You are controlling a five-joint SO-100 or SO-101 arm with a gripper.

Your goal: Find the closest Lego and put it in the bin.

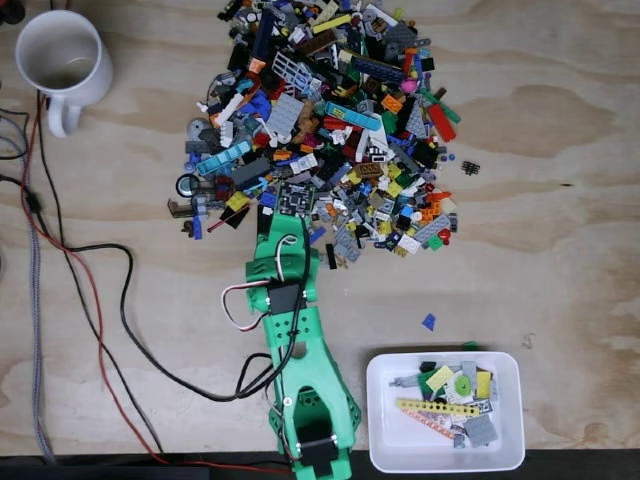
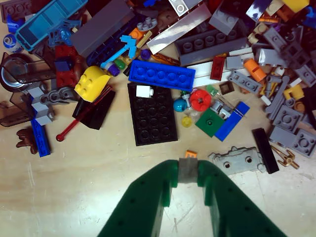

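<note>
In the wrist view my green gripper (image 2: pixel 187 174) is shut and empty, with an orange bit on the table just beyond its grey fingertips, just below a black plate (image 2: pixel 152 114) and a blue plate (image 2: pixel 162 75). In the fixed view the gripper (image 1: pixel 293 203) sits at the near edge of the big Lego pile (image 1: pixel 330 110). The bin (image 1: pixel 385 440), a shallow white tray with several pieces inside, stands at the lower right, to the right of the arm's base.
A white mug (image 1: pixel 62 58) stands at the top left. Black, red and grey cables (image 1: pixel 95 300) run down the left side to the arm. A lone blue piece (image 1: pixel 428 321) lies above the bin, and a small black piece (image 1: pixel 470 167) lies right of the pile.
</note>
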